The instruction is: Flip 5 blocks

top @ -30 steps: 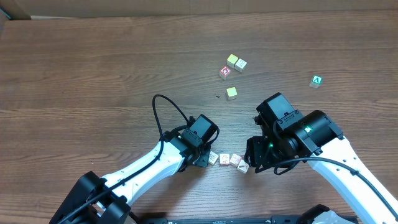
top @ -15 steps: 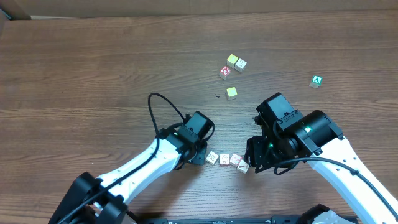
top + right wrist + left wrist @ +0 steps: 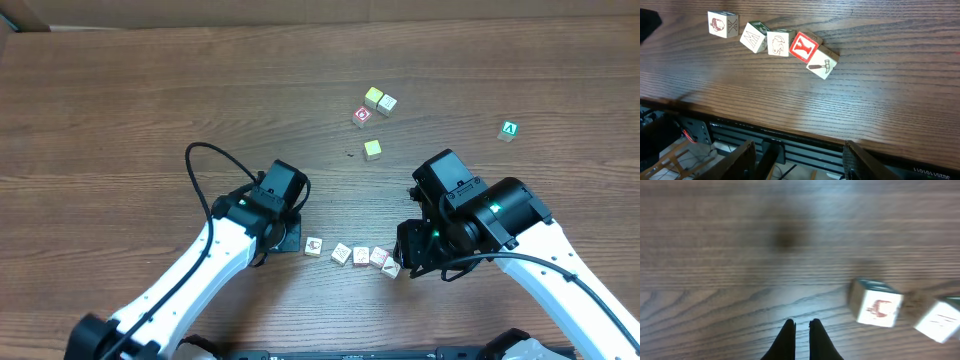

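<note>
1. Table (image 3: 900, 100), near edge: dark wood grain, with black slats and wires (image 3: 670, 145) below it.
2. I see the blocks (image 3: 779, 43), five in a loose row close to that edge, the leftmost a little apart.
3. Left gripper (image 3: 801, 330) pinched closed and empty, beside the leftmost block. Right gripper (image 3: 799, 145) spread and empty, at the row's other end.
4. Farther out: yellow cubes (image 3: 372, 149) and a green "A" cube (image 3: 510, 130).
5. Far edge: a tan strip (image 3: 300, 10).

Bright, even light.
We find the left wrist view blurred, blocks (image 3: 875, 309) smeared; faint sheen on the tabletop (image 3: 790, 100).
</note>
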